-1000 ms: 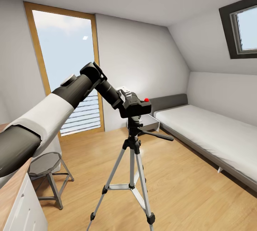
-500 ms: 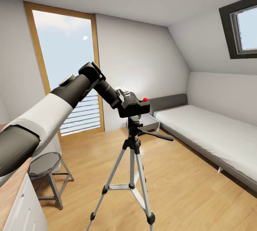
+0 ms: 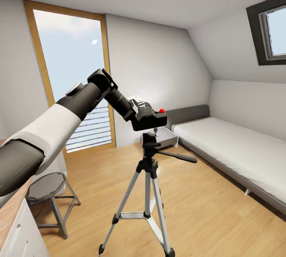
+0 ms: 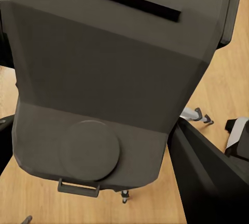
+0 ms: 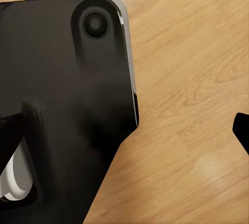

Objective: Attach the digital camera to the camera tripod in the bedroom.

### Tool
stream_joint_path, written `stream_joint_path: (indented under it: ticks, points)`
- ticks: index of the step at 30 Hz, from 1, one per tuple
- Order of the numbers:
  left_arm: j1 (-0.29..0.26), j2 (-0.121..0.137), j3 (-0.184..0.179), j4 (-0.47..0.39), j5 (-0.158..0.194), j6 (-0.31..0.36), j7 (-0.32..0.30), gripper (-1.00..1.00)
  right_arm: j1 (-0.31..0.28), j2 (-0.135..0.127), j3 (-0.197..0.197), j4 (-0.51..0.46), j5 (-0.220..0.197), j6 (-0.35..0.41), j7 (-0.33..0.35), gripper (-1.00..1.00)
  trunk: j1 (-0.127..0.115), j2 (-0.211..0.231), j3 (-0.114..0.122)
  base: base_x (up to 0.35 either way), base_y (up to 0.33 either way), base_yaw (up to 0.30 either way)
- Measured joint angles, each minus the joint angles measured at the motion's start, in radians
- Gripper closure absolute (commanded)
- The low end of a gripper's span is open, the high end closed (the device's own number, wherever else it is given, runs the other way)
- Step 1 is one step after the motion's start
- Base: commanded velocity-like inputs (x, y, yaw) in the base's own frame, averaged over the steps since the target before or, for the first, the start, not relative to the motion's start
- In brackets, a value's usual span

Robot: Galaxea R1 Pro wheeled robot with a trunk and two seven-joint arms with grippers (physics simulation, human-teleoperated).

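1. One small boxy black digital camera (image 3: 150,118) with a round red button on top hangs in the air just above the black head of the camera tripod (image 3: 149,145); a narrow gap shows between the two, so they are apart.
2. Holding it is the left gripper (image 3: 139,113), at the end of the black and white left arm (image 3: 59,125) that reaches in from the left edge of the head view; its fingers are closed against the camera body, which looms dark and close in the left wrist view (image 4: 114,78).
3. Three silver metal legs with black feet spread from the tripod onto the light wood floor (image 3: 206,209), and its long black pan handle (image 3: 178,156) points toward the grey bed (image 3: 238,149) along the right wall.
4. Whether the right gripper is open, I cannot tell.
5. Near the left edge stand a grey metal stool (image 3: 49,197) and a tall wood-framed glass door (image 3: 71,78).
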Motion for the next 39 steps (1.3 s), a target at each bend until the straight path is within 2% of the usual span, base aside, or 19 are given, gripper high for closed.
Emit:
stream_joint_path:
  ticks: [28, 34, 37, 38, 39]
  points:
    - [0.0, -0.005, -0.001, -0.002, 0.0, -0.001, 0.0, 1.0, 0.0, 0.0, 0.0, 0.0, 0.0, 0.0, 0.0, -1.0, 0.0, 0.0, 0.0, 0.003, 0.0, 0.0]
    - [0.0, -0.001, -0.004, -0.03, 0.001, -0.002, 0.0, 1.0, 0.0, 0.0, 0.0, 0.0, 0.0, 0.0, 0.0, -1.0, 0.0, 0.0, 0.0, 0.0, 0.0, 0.0]
    - [0.0, 0.005, -0.018, -0.054, 0.002, -0.002, 0.0, 1.0, 0.0, 0.0, 0.0, 0.0, 0.0, 0.0, 0.0, -1.0, 0.0, 0.0, 0.0, 0.0, 0.0, 0.0]
    - [0.001, 0.006, -0.044, -0.059, 0.002, -0.003, 0.0, 1.0, 0.0, 0.0, 0.0, 0.0, 0.0, 0.0, 0.0, -1.0, 0.0, 0.0, 0.0, 0.0, 0.0, 0.0]
    - [0.001, 0.006, -0.052, -0.06, 0.002, -0.003, 0.0, 1.0, 0.0, 0.0, 0.0, 0.0, 0.0, 0.0, 0.0, -1.0, 0.0, 0.0, 0.0, 0.0, 0.0, 0.0]
